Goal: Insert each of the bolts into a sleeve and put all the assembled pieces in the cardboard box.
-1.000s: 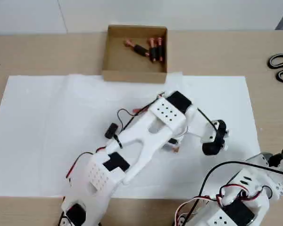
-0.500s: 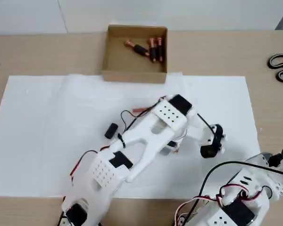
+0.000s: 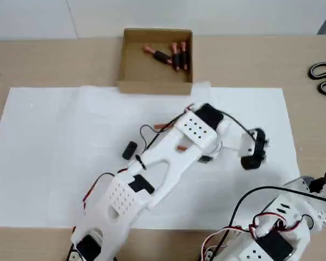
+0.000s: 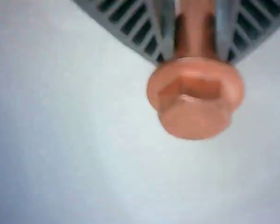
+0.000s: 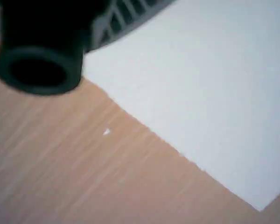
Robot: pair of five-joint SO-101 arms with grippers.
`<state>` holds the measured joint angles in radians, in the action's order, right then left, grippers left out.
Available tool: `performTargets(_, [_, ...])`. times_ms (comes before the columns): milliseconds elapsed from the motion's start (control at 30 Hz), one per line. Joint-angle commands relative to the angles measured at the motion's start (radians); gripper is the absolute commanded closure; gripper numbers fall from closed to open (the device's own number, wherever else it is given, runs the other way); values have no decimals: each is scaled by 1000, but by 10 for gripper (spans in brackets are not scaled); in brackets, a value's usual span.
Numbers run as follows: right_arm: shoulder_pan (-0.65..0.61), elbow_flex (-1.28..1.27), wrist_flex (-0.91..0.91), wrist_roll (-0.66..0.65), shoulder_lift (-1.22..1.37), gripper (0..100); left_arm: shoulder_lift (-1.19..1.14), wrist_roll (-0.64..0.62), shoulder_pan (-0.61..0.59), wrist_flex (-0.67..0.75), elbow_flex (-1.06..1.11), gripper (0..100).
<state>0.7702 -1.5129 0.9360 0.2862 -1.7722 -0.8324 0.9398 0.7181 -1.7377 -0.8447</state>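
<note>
Your left gripper [image 4: 196, 28] pinching a copper bolt [image 4: 194, 95], over the paper [image 4: 60, 140]; your right gripper [image 5: 65, 23] clamping a black sleeve [image 5: 39, 65], near right, over the table [image 5: 84, 177]; assembled pieces [image 3: 171, 54] lying in the far cardboard box [image 3: 131, 68]

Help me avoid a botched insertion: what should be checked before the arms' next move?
1. Bolt gripped by left gripper: ok, shank clamped between its fingers.
2. Sleeve held by right gripper: ok.
3. Bolt and sleeve lined up: not ok, bolt hangs over the paper, sleeve over bare table beside the paper's edge.
4. Sleeve bore free: cannot tell, too dark inside.
5. Room in the cardboard box: ok, assembled pieces lie at one side.
</note>
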Motion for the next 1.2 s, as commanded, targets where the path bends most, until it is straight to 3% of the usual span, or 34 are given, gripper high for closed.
performTargets(0, [10, 14, -27, -2, -4, 995, 48, -44, 0, -15, -54, 994])
performTargets(167, [-4, 17, -28, 0, -4, 995, 229, -160, -2, -15, -56, 994])
performTargets(233, [-70, 26, -28, 0, -4, 995, 318, -221, -2, -14, -54, 994])
performTargets(467, [-536, 55, -39, -6, -4, 995, 491, -546, -6, -12, -48, 994])
performTargets(600, [-776, 51, -110, -9, -4, 995, 503, -632, -9, 20, -56, 994])
performTargets(700, [-888, 46, -150, -9, -2, 995, 503, -686, -41, 46, -96, 994])
performTargets(833, [-966, -35, -196, -115, -2, 995, 503, -743, -118, 43, -259, 994])
performTargets(967, [-977, -101, -286, -247, -2, 995, 503, -773, -173, 9, -438, 994])
performTargets(1167, [-980, -152, -417, -344, -2, 995, 499, -790, -236, -2, -607, 994])
